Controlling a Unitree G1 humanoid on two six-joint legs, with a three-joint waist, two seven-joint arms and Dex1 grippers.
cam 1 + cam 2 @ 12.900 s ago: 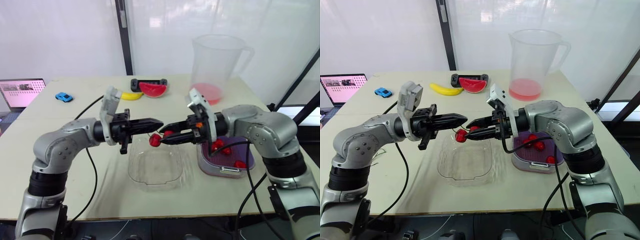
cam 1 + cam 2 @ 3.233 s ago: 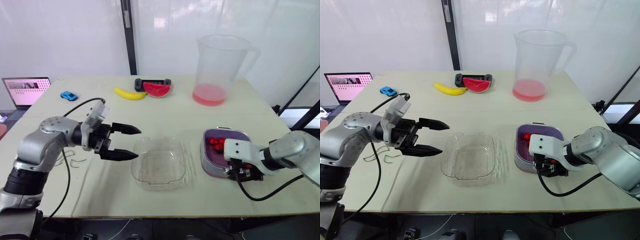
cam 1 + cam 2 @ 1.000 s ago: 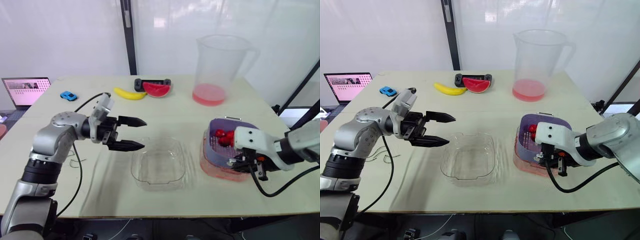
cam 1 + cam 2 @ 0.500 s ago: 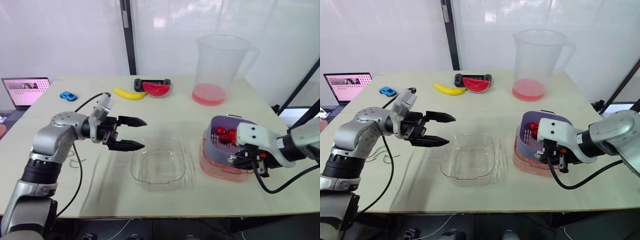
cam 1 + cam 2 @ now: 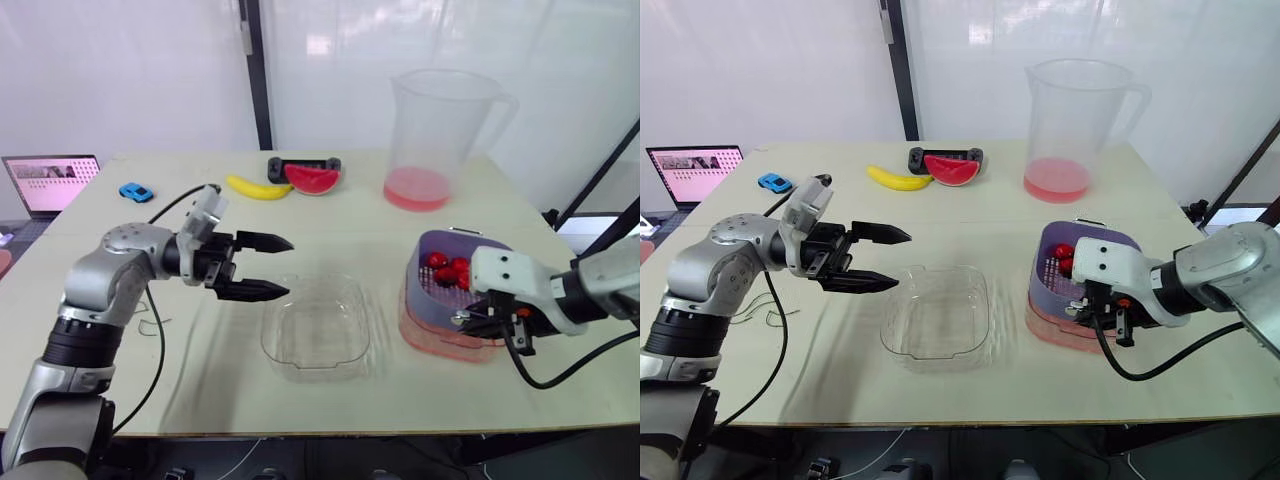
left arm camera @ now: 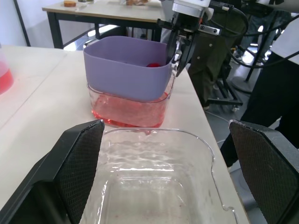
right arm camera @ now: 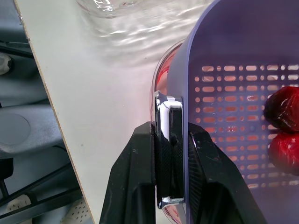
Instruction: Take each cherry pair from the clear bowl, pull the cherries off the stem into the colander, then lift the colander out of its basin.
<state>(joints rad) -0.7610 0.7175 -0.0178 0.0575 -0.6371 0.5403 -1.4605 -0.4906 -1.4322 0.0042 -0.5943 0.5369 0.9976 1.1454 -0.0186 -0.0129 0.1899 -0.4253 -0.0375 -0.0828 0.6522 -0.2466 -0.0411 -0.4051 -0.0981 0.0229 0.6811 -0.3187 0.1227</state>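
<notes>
Right gripper (image 7: 169,140) clamped on the metal handle (image 7: 166,116) of the colander (image 5: 425,298), just above the basin (image 5: 440,346); I judge it light, rigid, tilt-prone from this one-sided hold.

Table (image 5: 330,225) with clear bowl (image 5: 318,330), basin (image 5: 432,342), jug (image 5: 440,130), banana (image 5: 257,187), toy car (image 5: 132,191)

The clear bowl (image 5: 317,327) sits empty and upright. Just right of it, the purple slotted colander (image 6: 126,70) is raised partly out of its pink-tinted clear basin (image 6: 128,109), with the right gripper (image 7: 169,154) clamped on its metal handle (image 7: 168,116). Red cherries (image 5: 447,270), perhaps four, lie inside the colander.
</notes>
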